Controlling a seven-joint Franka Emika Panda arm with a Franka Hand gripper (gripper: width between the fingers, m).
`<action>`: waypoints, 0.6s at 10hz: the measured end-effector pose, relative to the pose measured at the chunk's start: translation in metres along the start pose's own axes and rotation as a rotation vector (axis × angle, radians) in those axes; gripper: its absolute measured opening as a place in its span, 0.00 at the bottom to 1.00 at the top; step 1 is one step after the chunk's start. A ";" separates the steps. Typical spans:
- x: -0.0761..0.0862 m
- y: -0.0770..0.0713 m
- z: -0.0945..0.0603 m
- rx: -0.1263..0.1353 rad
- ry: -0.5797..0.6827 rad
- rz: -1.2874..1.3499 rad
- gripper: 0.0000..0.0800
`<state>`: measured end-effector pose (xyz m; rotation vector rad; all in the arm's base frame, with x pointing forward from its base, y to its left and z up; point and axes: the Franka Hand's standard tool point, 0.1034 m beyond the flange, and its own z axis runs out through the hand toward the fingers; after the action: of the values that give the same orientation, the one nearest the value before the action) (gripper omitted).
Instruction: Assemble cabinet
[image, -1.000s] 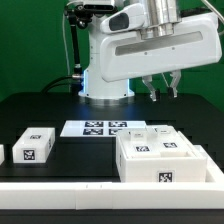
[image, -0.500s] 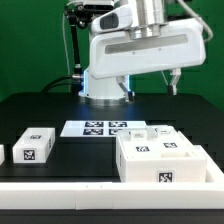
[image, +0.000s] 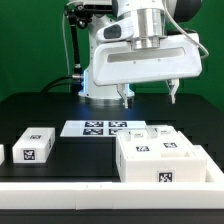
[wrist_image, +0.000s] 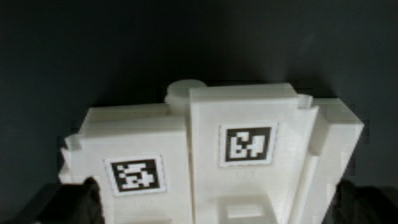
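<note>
Hovering gripper (image: 150, 97), fingers (image: 125, 98) spread, holds nothing; cabinet (image: 165, 158) sits apart at 6 o'clock, long axis roughly 9-to-3 o'clock, exterior view.

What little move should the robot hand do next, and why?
Probably lower while moving left in the exterior view. The gripper is open, holds nothing and hangs high above the table. The wrist view shows the cabinet's tagged white pieces beneath it, so it looks nearly lined up but too far away to grasp anything.

Blk table (image: 40, 105): cabinet (image: 165, 160), marker board (image: 95, 128)
</note>
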<state>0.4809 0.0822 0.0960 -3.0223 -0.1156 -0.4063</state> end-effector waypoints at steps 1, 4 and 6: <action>-0.002 0.001 0.001 -0.002 0.001 0.000 0.81; -0.034 0.025 0.019 -0.060 0.080 -0.082 0.81; -0.046 0.026 0.033 -0.061 0.063 -0.073 0.81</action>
<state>0.4476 0.0570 0.0495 -3.0682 -0.2129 -0.5208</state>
